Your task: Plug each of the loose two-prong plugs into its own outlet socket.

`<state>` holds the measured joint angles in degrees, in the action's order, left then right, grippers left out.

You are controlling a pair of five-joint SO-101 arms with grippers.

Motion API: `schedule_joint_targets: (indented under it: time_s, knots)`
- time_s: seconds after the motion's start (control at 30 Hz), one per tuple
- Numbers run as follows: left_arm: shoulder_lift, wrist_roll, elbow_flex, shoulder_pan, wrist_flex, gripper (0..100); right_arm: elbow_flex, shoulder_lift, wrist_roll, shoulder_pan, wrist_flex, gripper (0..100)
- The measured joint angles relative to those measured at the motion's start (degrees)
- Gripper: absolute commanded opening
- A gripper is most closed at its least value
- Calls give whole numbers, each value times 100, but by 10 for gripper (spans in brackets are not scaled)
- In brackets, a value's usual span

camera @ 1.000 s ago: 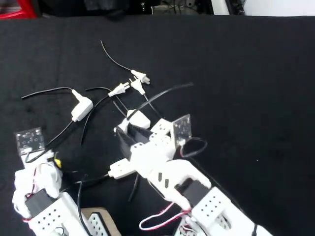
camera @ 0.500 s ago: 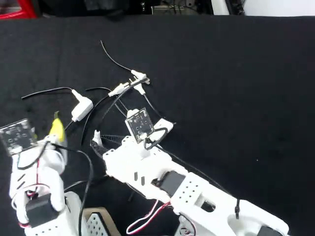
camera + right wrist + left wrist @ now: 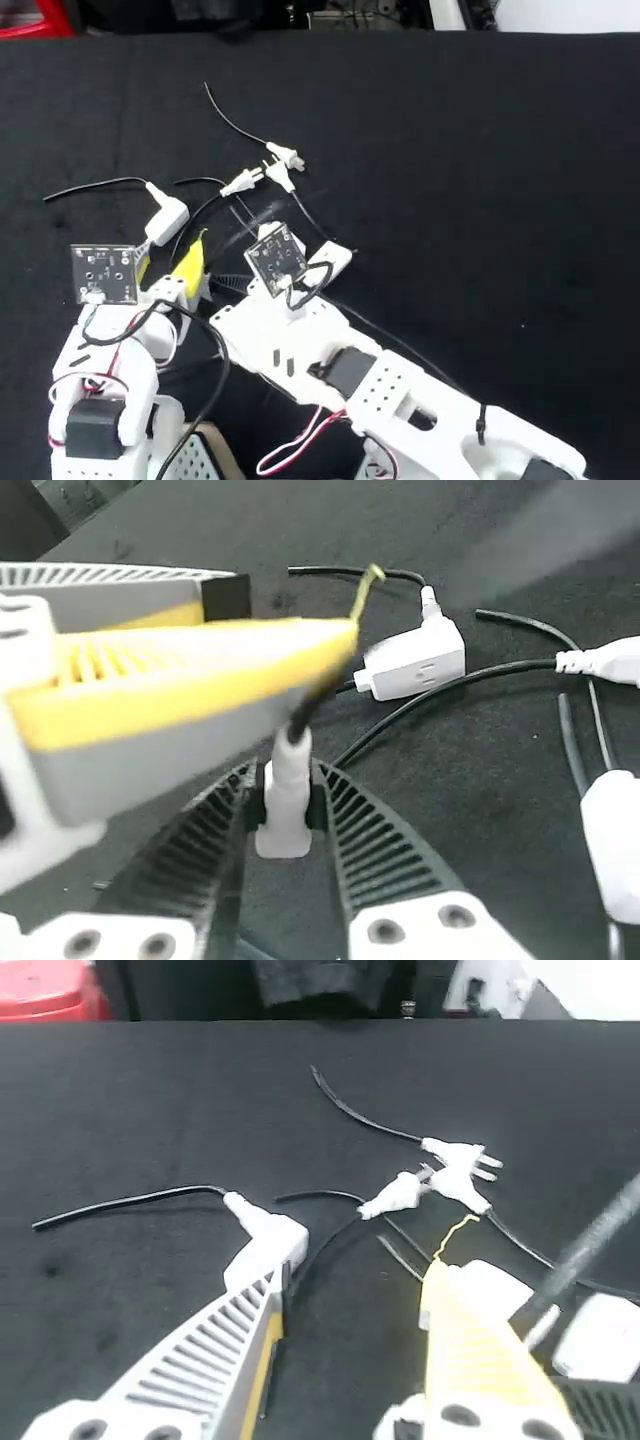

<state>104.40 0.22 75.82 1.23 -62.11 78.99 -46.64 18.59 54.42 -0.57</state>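
Just short of outlet socket [image 3: 415,660], right gripper [image 3: 285,780] closed on white plug [image 3: 285,815], long axis roughly toward outlet socket, cable [image 3: 298,728] end leading. Left gripper [image 3: 355,1290] part open, empty, nearer outlet socket.

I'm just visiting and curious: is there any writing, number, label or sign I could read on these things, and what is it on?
None readable.
Small square circuit boards atop the arms: any markings too small to read.
White outlet socket block: slots, no legible print.
White plug in the right gripper: no print seen.
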Motion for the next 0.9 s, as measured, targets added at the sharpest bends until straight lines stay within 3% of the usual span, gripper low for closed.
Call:
schedule_joint_targets:
  time_s: [0.17, 0.37, 0.47, 0.7, 0.9]
  knots:
    - [0, -97, 0, -343, -158, 223, 0, 0, -193, -26, 0, 12]
    - [0, -431, 0, -202, -167, 223, 0, 0, -220, -123, -9, 12]
    - [-9, -440, 9, 220, -211, 223, -141, 0, -220, -202, -475, 12]
    - [-9, -466, 9, 1653, -642, 223, -1073, 0, -202, -440, -3068, 12]
    - [-9, -1389, 457, 3182, -1178, 223, -1574, 0, -88, -800, -4633, 12]
